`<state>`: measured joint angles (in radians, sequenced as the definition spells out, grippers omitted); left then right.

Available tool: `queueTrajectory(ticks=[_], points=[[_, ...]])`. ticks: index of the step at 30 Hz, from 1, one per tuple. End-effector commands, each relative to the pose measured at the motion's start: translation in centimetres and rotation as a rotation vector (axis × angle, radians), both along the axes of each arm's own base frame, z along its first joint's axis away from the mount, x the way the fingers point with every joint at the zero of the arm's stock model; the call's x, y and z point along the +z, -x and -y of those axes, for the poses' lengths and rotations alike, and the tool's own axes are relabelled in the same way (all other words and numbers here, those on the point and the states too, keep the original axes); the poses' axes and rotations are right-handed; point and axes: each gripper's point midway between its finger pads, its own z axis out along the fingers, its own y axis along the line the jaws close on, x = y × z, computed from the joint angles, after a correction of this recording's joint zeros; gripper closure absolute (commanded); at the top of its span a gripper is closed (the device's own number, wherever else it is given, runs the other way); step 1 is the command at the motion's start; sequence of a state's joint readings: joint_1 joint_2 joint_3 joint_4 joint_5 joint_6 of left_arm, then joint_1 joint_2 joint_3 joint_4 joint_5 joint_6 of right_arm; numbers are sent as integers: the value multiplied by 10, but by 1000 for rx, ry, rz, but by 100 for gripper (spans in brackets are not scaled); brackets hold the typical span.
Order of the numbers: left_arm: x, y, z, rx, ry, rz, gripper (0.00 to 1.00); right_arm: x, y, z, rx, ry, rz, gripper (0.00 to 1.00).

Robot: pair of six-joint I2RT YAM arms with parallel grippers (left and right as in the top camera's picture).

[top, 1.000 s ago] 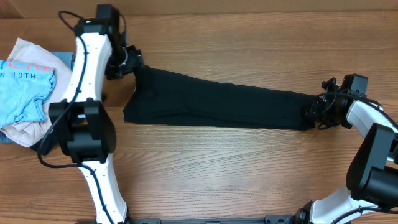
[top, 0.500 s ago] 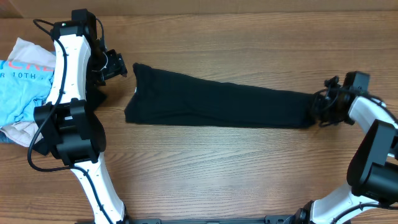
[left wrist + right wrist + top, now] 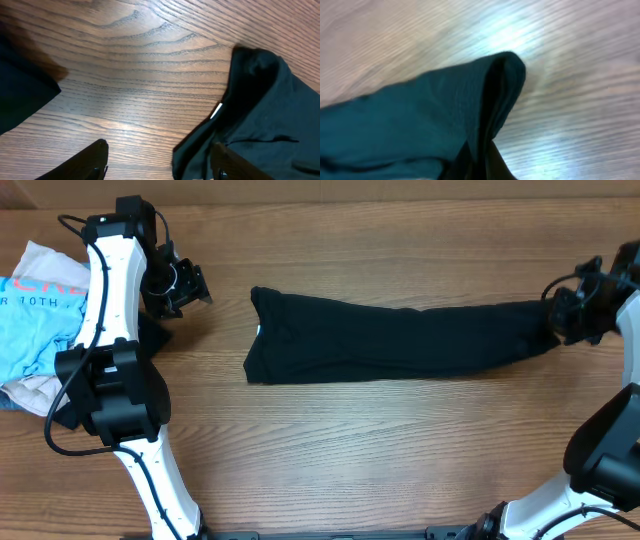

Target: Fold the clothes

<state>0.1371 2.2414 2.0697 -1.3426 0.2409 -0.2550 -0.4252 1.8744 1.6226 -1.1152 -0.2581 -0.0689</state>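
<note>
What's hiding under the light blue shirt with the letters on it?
A cream-colored garment lies under the light blue shirt, sticking out above and below it. Its covered middle can't be seen, and neither can anything else that might lie beneath.

The black garment [image 3: 390,340] is stretched out in one long strip across the counter [image 3: 350,460]. It's wide at the left end, where a little white tag [image 3: 258,332] peeks out, and narrows toward the right, where the right claw [image 3: 560,320] has the bunched tip pinched. Way off left there's a crumpled pile: a light blue shirt [image 3: 35,320] with white lettering on top of a pale beige one [image 3: 40,255].
</note>
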Motion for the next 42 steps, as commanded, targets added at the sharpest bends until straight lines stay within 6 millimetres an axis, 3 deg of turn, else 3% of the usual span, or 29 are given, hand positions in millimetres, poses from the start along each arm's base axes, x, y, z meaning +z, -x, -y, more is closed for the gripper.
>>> queueTrajectory(ticks=[1,9,13,23,32,42], points=[[7,-6,6,-23,18,30,31,38,-21,-37,100,-65,98,96],[7,-8,6,-24,17,35,31,32,-22,-148,356,-94,52,96],[7,-8,6,-24,17,36,31,16,-12,-186,445,-83,13,96],[7,-8,6,-24,16,36,31,-29,-7,-253,581,-108,60,96],[6,-6,5,-31,13,31,30,-46,-10,-289,630,-114,137,96],[6,-4,6,-38,13,24,30,-48,-10,-294,639,-116,146,96]])
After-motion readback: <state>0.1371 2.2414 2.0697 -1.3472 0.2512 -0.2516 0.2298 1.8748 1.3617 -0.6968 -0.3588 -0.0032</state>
